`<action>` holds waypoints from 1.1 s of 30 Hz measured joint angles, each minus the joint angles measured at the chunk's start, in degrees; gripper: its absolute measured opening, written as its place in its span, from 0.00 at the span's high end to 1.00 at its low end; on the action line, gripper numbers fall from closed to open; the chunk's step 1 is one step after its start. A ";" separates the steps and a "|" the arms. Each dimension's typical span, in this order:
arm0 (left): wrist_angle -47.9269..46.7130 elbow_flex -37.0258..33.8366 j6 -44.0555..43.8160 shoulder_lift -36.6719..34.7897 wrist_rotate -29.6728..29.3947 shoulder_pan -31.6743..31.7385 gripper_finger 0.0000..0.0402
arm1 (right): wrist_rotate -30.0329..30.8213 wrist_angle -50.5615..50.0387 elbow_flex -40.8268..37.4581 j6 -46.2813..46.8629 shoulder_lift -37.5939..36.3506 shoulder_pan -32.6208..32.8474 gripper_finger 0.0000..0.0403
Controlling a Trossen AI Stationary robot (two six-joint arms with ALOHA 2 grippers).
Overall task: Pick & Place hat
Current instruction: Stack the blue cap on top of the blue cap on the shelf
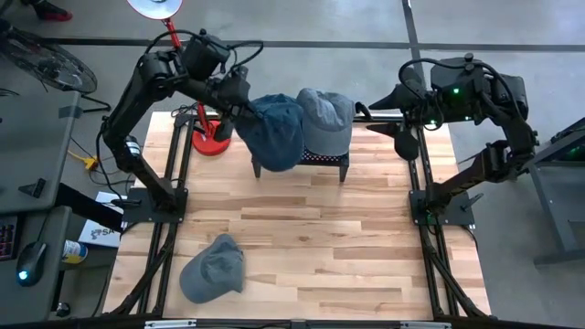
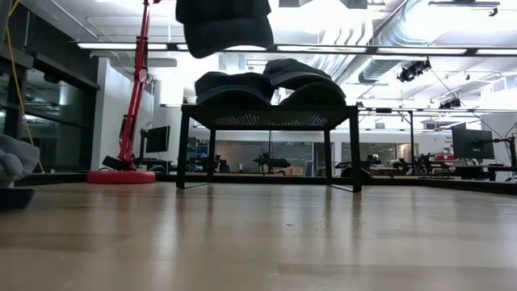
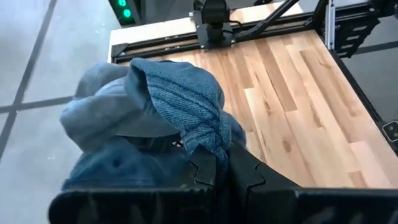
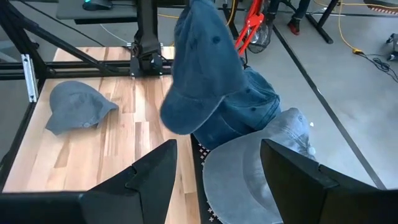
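My left gripper point(image 1: 239, 111) is shut on a blue denim hat point(image 1: 279, 137) that hangs above the black stand point(image 1: 345, 164) at the table's far side; in the low view it floats over the stand point(image 2: 224, 24). A second blue hat point(image 4: 252, 109) and a light grey hat point(image 1: 326, 119) lie on the stand's top. A third, grey hat point(image 1: 212, 268) rests flat on the table near its near-left corner. My right gripper point(image 1: 377, 111) waits open just right of the stand, touching nothing. My left gripper pinches a bunched fold of the denim hat's cloth point(image 3: 208, 140) between its two shut fingers point(image 3: 249, 177). It comes at the hat from the table's left, above the stand. The hat point(image 4: 202, 68) is lifted clear and hangs slack below the fingers.
A red lamp stands with its round base point(image 1: 212, 142) on the table's far-left part, close to my left arm. Black frame rails point(image 1: 174, 183) run along both sides. Bare wood point(image 1: 329, 247) spreads between the stand and the near edge.
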 joint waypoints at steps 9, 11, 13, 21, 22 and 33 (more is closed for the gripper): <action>0.08 -0.02 4.84 1.41 7.66 5.91 0.99 | 0.02 0.30 0.00 -0.12 1.74 0.00 0.44; -0.24 -0.02 4.91 1.77 9.84 7.48 0.99 | 0.62 0.40 0.00 -0.14 2.26 -0.02 0.44; -0.82 -0.02 5.84 2.22 11.33 9.06 0.99 | 1.50 0.38 0.00 0.08 2.43 -0.02 0.44; -1.91 -0.02 8.84 4.46 17.15 13.88 0.99 | 3.04 0.74 0.00 0.42 3.12 -0.11 0.44; -1.93 -0.02 9.08 4.83 17.78 14.29 0.99 | 3.31 0.81 0.00 0.42 3.12 -0.13 0.44; -5.09 -0.02 13.75 8.01 19.67 14.55 1.00 | 6.40 1.23 0.00 1.24 3.12 -0.13 0.44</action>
